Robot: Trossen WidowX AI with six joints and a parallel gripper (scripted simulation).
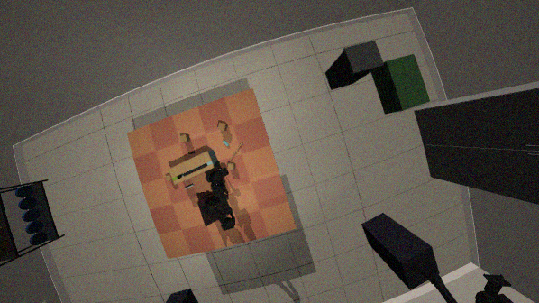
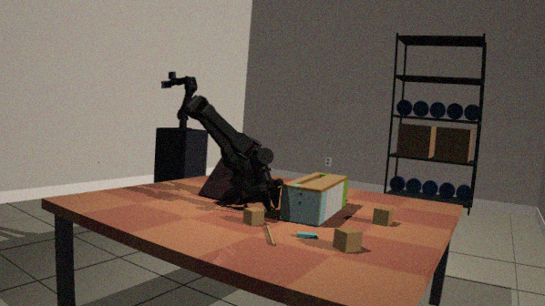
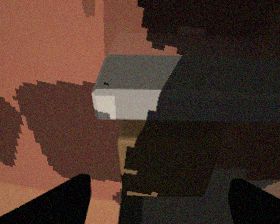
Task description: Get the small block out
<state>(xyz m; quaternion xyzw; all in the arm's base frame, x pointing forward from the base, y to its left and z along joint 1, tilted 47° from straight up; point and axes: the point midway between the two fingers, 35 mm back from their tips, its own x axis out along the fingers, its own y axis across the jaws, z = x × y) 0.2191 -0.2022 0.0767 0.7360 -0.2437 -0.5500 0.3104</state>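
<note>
The box [image 1: 191,163] [image 2: 301,209] stands upright on the table, with a tan slotted top, a teal end and a green end. The small block on the shelf cannot be made out; a light blue patch shows at the slot's teal end, and I cannot tell what it is. My gripper [image 3: 160,187] is open, its dark fingers wide apart in the wrist view with no thing seen held. In the exterior view the wrist is low beside the box, near the teal end; the fingertips are hard to tell from the arm. The arm covers part of that side from above.
Wooden cubes [image 1: 185,137] [image 1: 222,124] [image 2: 383,216] [image 2: 347,239] stand beyond the box; another cube [image 1: 231,165] [image 2: 253,216] is near the teal end. A thin stick [image 2: 270,234] and a teal piece [image 1: 225,142] [image 2: 307,235] lie nearby. A pale bar [image 1: 189,186] lies on the arm's side.
</note>
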